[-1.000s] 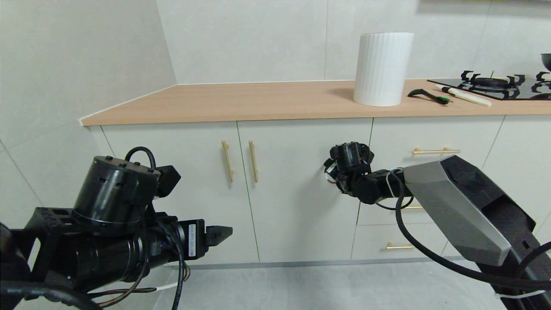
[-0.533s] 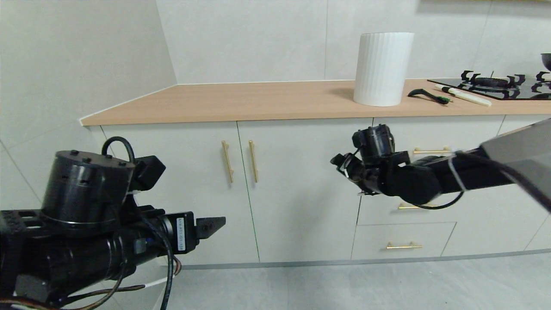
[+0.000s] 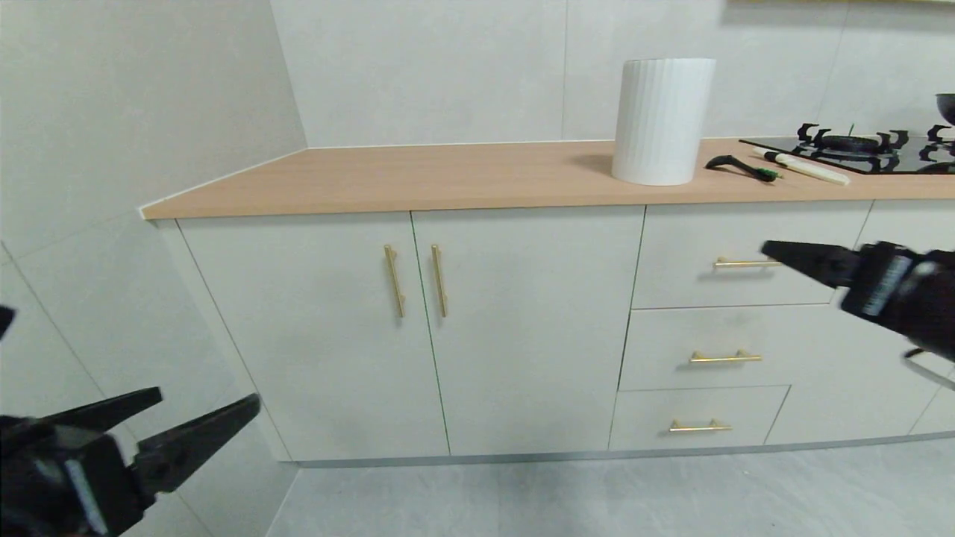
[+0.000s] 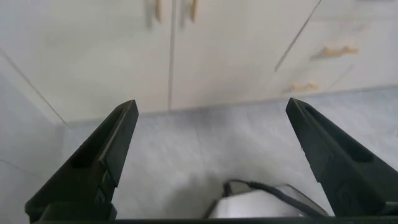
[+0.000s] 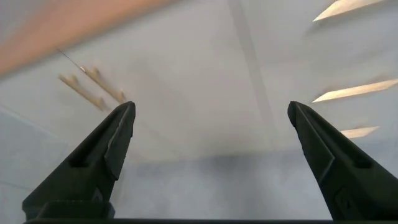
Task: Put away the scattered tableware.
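Note:
On the wooden countertop (image 3: 418,175), a black utensil with a green end (image 3: 740,165) and a long cream-coloured utensil (image 3: 803,165) lie to the right of a tall white ribbed holder (image 3: 662,121). My left gripper (image 3: 205,406) is low at the left, well below the counter, open and empty; in its wrist view the left gripper (image 4: 211,118) faces the floor and cabinet base. My right gripper (image 3: 776,253) hangs in front of the top drawer, below the utensils. The right gripper (image 5: 211,118) stands open with nothing between its fingers.
A black gas hob (image 3: 858,145) sits at the counter's right end, just behind the utensils. Below are two cabinet doors with gold handles (image 3: 416,280) and a stack of three drawers (image 3: 724,358). A tiled wall closes the left side.
The left arm has risen a little and now sits at the lower left. The right arm has swung from the cabinet's middle to the right, and now sits in front of the top drawer.

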